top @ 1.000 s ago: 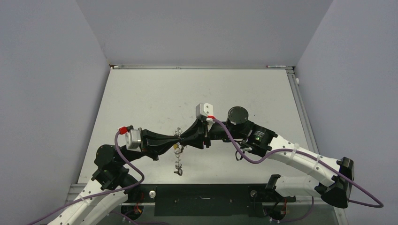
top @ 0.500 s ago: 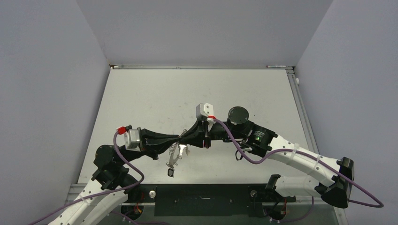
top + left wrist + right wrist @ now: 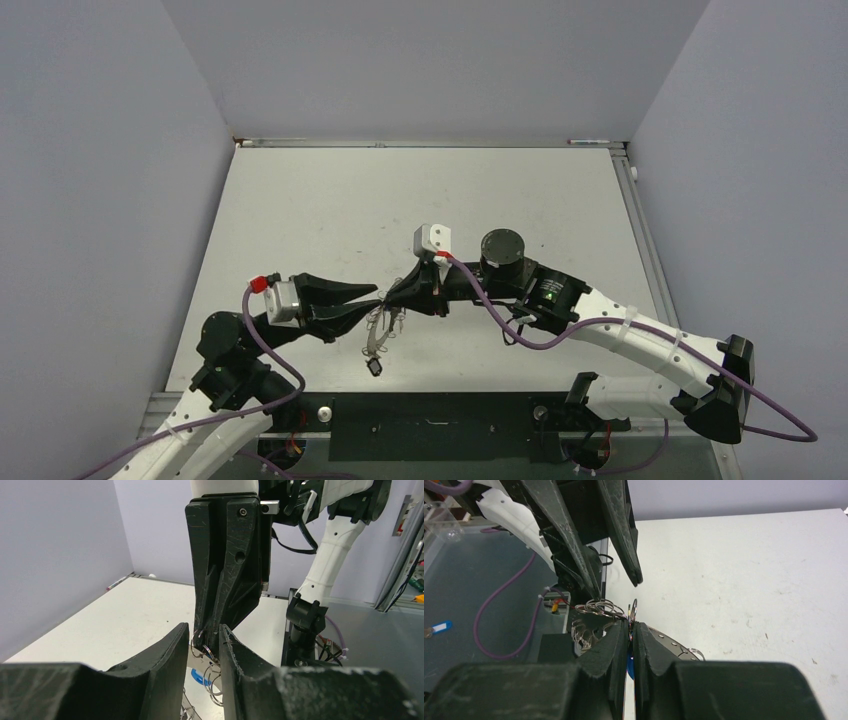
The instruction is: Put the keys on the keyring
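The keyring (image 3: 633,611) is sitting pinched edge-on in my right gripper (image 3: 630,625), jaws closed on it, over the table (image 3: 330,200) just left of middle, so the keys (image 3: 376,345) are dangling free. My left gripper (image 3: 374,301) is hovering just beside it, parted and empty, probably lining up a grab. The right wrist camera is showing me the pinch that the top camera is hiding.

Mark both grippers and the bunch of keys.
left gripper (image 3: 203,627): left wrist view, gap between its open fingertips.
right gripper (image 3: 630,625): right wrist view, between its closed fingertips.
bunch of keys (image 3: 375,367): top view, dark key at its lower end.
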